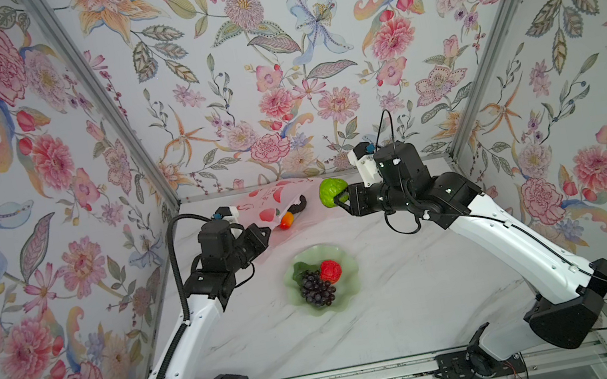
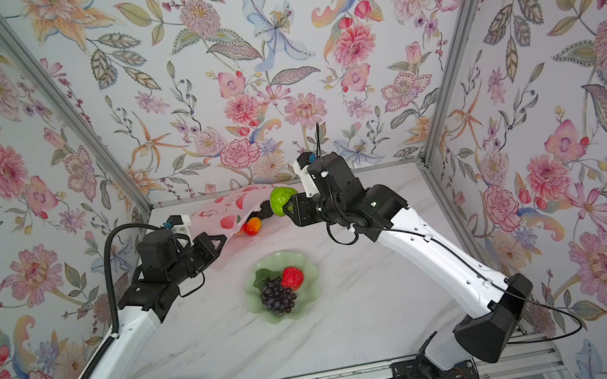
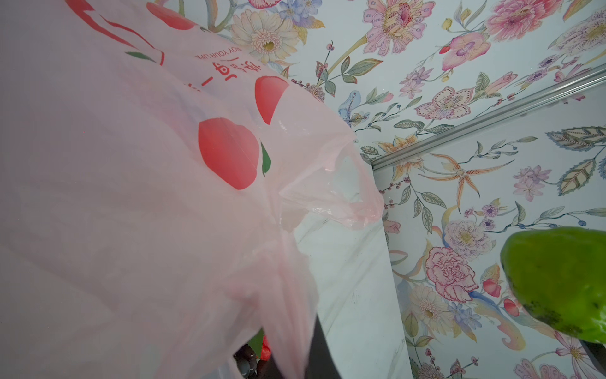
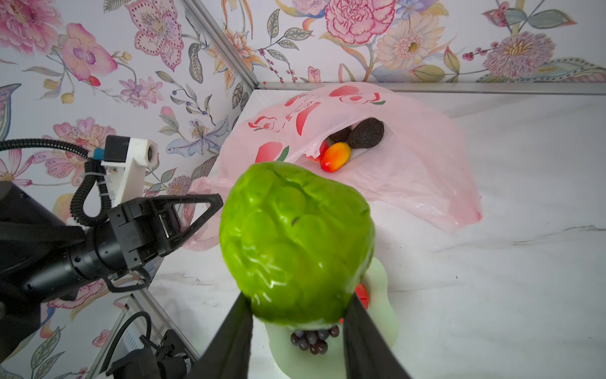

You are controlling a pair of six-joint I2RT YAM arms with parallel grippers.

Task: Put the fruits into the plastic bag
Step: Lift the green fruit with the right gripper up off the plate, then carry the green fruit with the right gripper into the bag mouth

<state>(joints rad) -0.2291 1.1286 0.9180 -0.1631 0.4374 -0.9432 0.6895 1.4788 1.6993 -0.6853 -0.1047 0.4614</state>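
**Held Green Fruit Just Right of the Bag Mouth**

Clamped the right gripper (image 4: pixel 298 315) on the bumpy green fruit (image 1: pixel 332 192), one jaw against each flank, at upper centre of both top views, just right of the plastic bag (image 1: pixel 274 200). Pinched the bag's edge in the left gripper (image 1: pixel 263 233), jaws together on the film. Found a mango (image 1: pixel 286 220) and a dark avocado-like fruit (image 4: pixel 365 133) inside the bag mouth. Found grapes (image 1: pixel 317 287) and a strawberry (image 1: pixel 330 271) on the green dish (image 1: pixel 348 288), lower centre.

Grapes (image 1: pixel 317 291) and strawberry (image 1: pixel 330 271) in the dish (image 1: pixel 350 275), behind it the plastic bag (image 1: pixel 265 199) with a mango (image 1: pixel 286 221) inside
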